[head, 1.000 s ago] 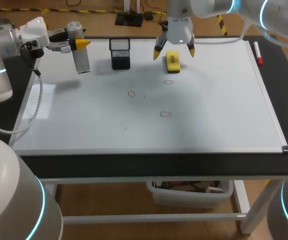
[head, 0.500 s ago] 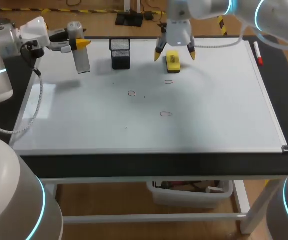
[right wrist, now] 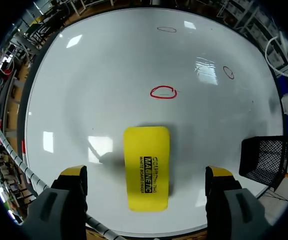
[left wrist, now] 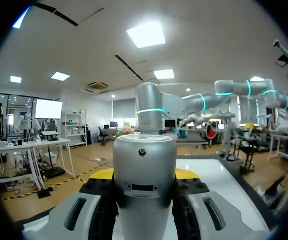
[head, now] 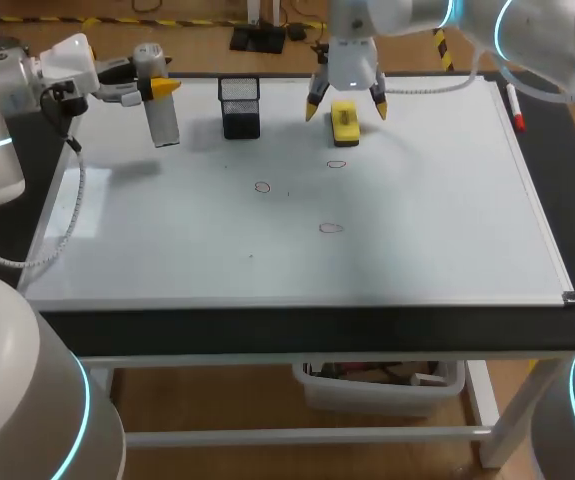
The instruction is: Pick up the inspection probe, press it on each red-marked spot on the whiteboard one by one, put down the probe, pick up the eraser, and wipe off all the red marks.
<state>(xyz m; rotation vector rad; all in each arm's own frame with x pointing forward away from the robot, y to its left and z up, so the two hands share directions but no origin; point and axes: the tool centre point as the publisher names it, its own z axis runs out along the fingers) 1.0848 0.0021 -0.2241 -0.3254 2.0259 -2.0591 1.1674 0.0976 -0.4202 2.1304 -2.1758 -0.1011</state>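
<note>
The silver cylindrical probe (head: 160, 112) is held upright in the air above the back left of the whiteboard (head: 417, 230), with my left gripper (head: 162, 88) shut on its upper part. In the left wrist view the probe (left wrist: 144, 190) fills the gap between the fingers. The yellow eraser (head: 345, 124) lies flat at the back middle. My right gripper (head: 346, 107) hangs open just above it, one finger on each side, neither touching; in the right wrist view the eraser (right wrist: 146, 167) lies between the fingertips (right wrist: 73, 173). Three red rings (head: 337, 164) (head: 262, 187) (head: 331, 228) mark the board.
A black mesh pen holder (head: 240, 108) stands between the probe and the eraser, and it is close beside my right gripper in the right wrist view (right wrist: 264, 160). A red marker (head: 515, 108) lies at the board's right edge.
My right gripper has shifted slightly over the eraser, still open. The left arm and the probe have not moved.
</note>
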